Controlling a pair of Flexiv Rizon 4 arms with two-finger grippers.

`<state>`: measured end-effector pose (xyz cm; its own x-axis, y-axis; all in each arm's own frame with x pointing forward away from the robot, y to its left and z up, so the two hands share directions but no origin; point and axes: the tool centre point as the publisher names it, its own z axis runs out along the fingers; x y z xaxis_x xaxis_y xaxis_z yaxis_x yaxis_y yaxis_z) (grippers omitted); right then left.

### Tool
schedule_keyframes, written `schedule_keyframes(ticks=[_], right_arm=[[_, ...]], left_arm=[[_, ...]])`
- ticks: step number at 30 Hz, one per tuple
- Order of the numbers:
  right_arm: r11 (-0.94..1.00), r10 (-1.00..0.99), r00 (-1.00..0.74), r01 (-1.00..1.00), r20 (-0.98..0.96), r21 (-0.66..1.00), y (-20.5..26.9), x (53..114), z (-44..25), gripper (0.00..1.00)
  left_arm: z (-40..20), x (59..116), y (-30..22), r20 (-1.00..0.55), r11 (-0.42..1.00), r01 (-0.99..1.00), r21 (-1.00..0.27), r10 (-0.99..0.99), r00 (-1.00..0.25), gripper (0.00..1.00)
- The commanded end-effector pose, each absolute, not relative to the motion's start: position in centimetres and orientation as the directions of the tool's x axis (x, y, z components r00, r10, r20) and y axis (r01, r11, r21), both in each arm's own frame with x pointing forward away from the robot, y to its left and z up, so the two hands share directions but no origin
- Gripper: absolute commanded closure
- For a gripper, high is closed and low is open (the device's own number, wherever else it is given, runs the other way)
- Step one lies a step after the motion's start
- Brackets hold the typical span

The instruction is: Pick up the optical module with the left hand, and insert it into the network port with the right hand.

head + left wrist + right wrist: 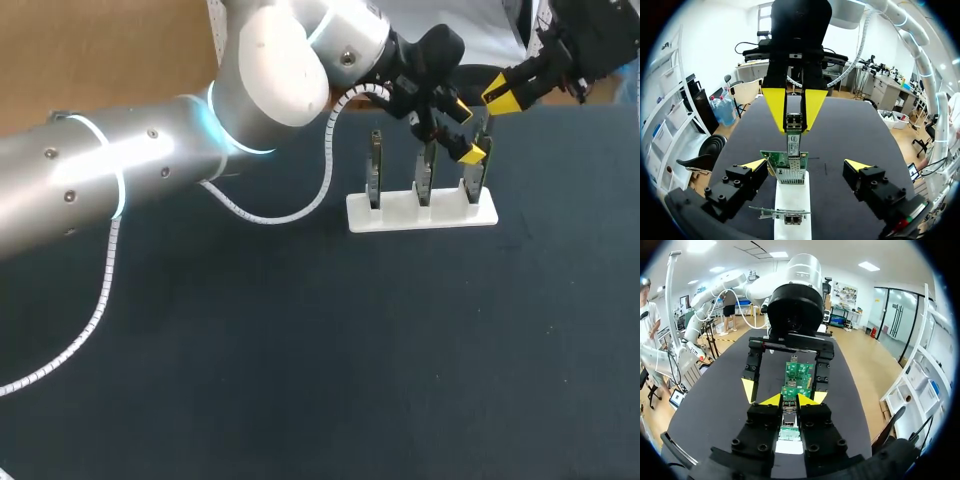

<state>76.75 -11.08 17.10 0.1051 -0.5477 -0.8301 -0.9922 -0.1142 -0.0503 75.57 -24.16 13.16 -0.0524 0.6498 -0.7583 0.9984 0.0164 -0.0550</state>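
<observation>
Right gripper [790,399] is clamped on the optical module [793,134], yellow tips pinching it from both sides, so the pickup part looks done and it's all about the insertion now. From the right wrist view the module sits right between the fingers. Its long axis runs straight out along them, pointing at the green network card [799,376] just ahead. So what matters is that axis lining up with the metal port cage [790,175] on that card. In the left wrist view they look pretty well in line, with the module's nose meeting the card's edge just above the cage. Honestly though, I can't tell whether the nose is inside the mouth of the port or just sitting in front of it, since the join is too small to make out. This gripper is clearly the nearer one and the only one holding anything. Left gripper [805,164] is spread wide with nothing in it, fingers standing either side of the same card and not touching it as far as I can see. The card stands upright in the white rack [792,200], with another card [785,215] closer to the left wrist. Farther out, the head view doesn't help much. Both grippers pile up over the right end of the rack, so the target slot and the module itself are basically covered there.
</observation>
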Motion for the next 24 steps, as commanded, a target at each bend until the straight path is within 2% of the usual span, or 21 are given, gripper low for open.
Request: schedule_keyframes(ticks=[1, 24], right_arm=[[-0.110, -0.546, 0.097, -0.993, -0.832, -0.043, -11.1, 76.9, 17.0, 1.00], [-0.117, -0.576, 0.106, -0.992, -0.811, -0.047, -11.1, 76.5, 16.2, 1.00]], left_arm=[[13.2, 75.8, -24.3, -0.754, 0.015, 0.998, -0.059, 0.655, -0.054, 0.00], [13.2, 75.8, -24.3, -0.754, 0.015, 0.998, -0.059, 0.655, -0.054, 0.00]])
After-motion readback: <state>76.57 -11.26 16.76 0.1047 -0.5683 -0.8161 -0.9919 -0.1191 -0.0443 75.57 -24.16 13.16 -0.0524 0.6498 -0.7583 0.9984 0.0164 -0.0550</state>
